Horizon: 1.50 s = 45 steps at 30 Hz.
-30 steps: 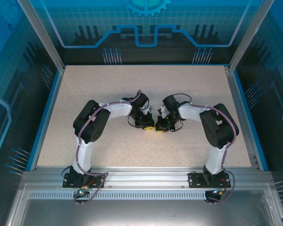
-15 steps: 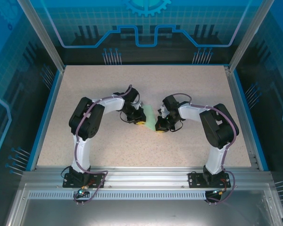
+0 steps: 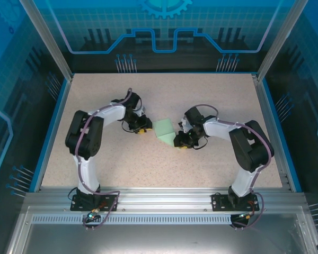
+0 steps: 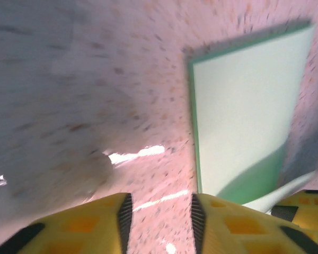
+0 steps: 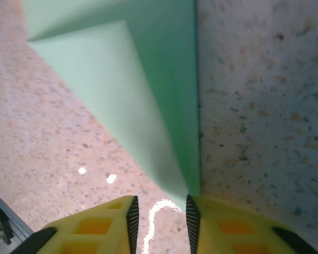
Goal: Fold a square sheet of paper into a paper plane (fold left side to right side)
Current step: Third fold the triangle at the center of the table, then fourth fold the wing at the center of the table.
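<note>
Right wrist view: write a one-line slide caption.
Right gripper at the corner of folded mint-green paper on a speckled table.

matt paper [image 3: 164, 130], faintly glossy speckled table [image 3: 212, 100]

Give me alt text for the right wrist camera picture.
A pale mint-green sheet of paper, one flap folded over, narrows to a corner at the right gripper's yellow fingers, which stand slightly apart over a speckled table.

From above, my table [image 3: 164, 164] is evenly bright, the walls [image 3: 16, 106] dim and blue. My left wrist view is smeared with blur, with a white glare streak and grey shadow upper left. My right wrist view is sharper: small glints, paper [image 5: 122, 95] shading itself.
</note>
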Each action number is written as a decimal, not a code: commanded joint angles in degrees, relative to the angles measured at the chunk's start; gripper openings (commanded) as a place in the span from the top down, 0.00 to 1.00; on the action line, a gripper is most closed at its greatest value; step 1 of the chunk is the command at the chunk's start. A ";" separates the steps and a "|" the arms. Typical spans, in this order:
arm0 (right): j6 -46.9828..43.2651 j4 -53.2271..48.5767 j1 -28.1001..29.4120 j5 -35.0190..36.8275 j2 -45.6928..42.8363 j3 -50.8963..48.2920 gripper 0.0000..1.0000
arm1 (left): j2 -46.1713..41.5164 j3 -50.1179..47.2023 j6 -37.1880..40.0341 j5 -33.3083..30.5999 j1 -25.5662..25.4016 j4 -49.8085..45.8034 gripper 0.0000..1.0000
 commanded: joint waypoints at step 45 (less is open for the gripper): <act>-15.46 -4.18 -0.40 10.17 8.96 13.69 0.73 | 0.13 -6.72 -17.92 4.15 -11.27 20.16 0.47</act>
